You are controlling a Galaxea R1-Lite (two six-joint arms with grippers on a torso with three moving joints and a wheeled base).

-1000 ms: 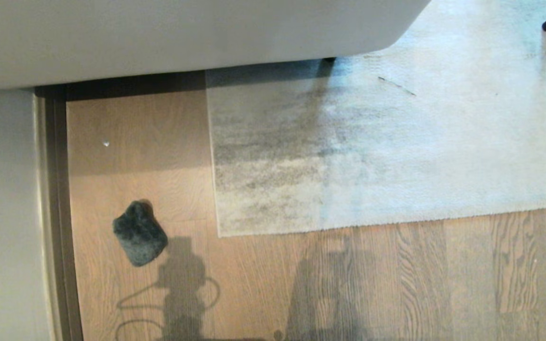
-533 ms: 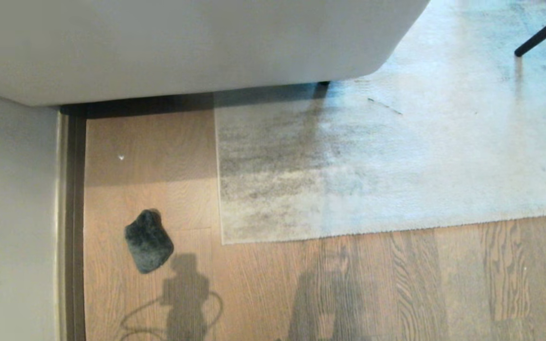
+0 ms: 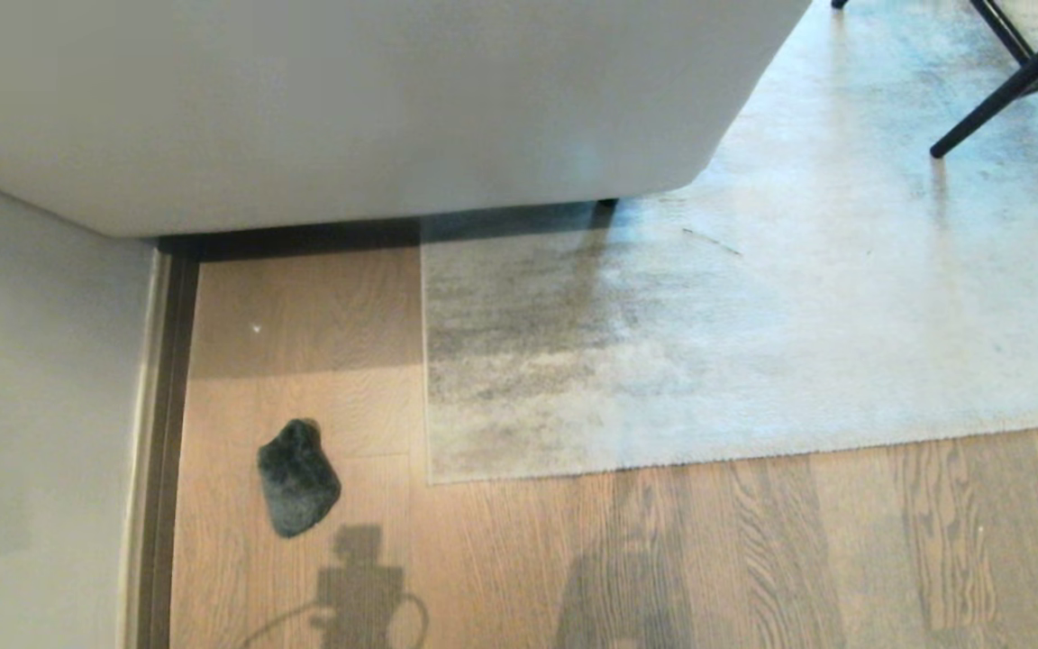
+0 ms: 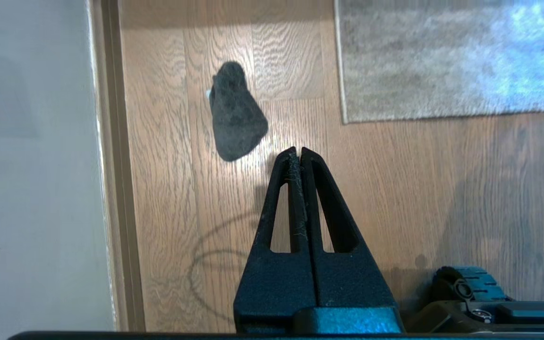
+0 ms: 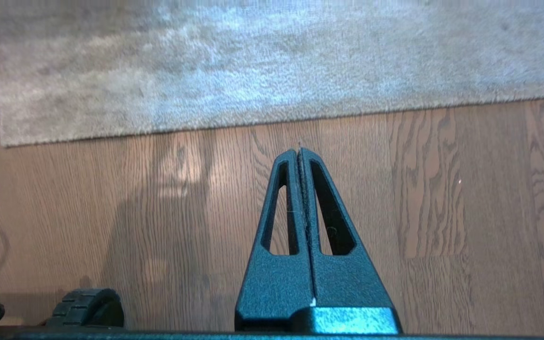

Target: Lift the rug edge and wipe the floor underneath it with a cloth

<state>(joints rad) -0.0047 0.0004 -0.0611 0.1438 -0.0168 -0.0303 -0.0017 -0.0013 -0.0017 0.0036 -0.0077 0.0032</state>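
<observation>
The small dark grey-black fuzzy cloth (image 4: pixel 235 113) lies loose on the brown wood-grain plank floor (image 4: pixel 395 189), just ahead of the left claw (image 4: pixel 297 152) and a little off toward the wall side of its tips, apart from them. The cloth's long axis runs roughly along the claw's own pointing direction, slightly slanted, with the narrower end farther away. The left claw is pressed together and pinches nothing. The large grey mottled short-pile rug (image 4: pixel 442 61) has its near corner ahead of that claw on the opposite side from the cloth. The right claw (image 5: pixel 299 152), likewise pressed together and empty, points at the rug's (image 5: pixel 272 66) long near edge, which lies flat straight ahead across bare boards (image 5: pixel 111 212). The left arm looks nearer the cloth, the right nearer the rug edge.

In the head view the cloth (image 3: pixel 297 478) sits between the pale wall's baseboard (image 3: pixel 163 433) and the rug (image 3: pixel 708 361).
</observation>
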